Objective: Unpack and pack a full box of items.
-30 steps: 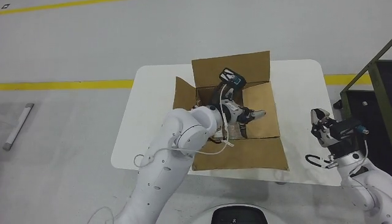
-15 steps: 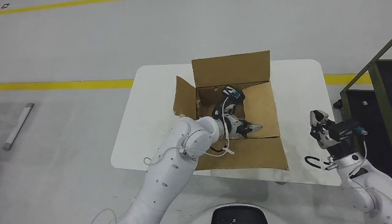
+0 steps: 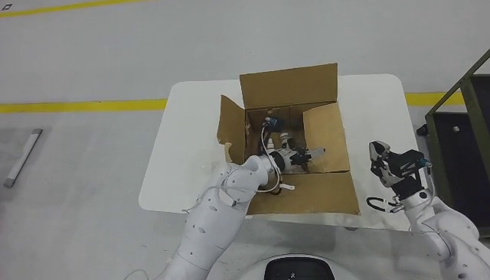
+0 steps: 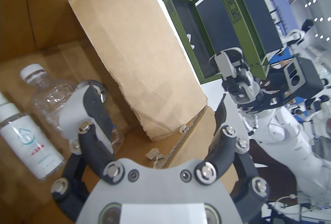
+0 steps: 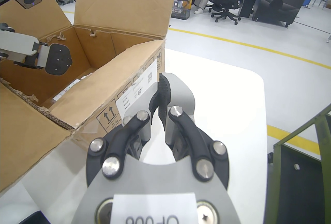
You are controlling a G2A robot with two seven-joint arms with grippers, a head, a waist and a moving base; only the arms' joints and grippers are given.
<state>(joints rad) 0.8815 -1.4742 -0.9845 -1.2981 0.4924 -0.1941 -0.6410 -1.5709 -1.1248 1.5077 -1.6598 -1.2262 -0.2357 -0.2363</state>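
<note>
Top view: box [image 3: 295, 96] sits on the table [image 3: 191, 150], flaps open, roughly mid-table. Left wrist view into the box [image 4: 124, 36]: clear bottle [image 4: 44, 98] with a white cap and a white bottle [image 4: 24, 139] lie side by side on the box floor, near one wall. Left gripper [image 3: 297, 156] is at the box's opening, about rim height, fingers [image 4: 89, 108] spread wide with nothing between them. One finger sits in front of the clear bottle, can't confirm contact; the other is up by the torn edge of the near wall. Left gripper [image 4: 155, 101] faces the side flap. Right gripper [image 3: 380, 156] hangs over bare table just beside the box's right side, well apart from the bottles, fingers [image 5: 163, 95] clenched pad to pad on nothing. Right wrist view shows the box [image 5: 124, 15] from outside with the left arm's wrist over its opening, table [image 5: 227, 106] under the gripper. Green rack [image 3: 459, 119] stands off the table's right end; it also shows in the left wrist view [image 4: 232, 18], behind the right gripper [image 4: 228, 64].
</note>
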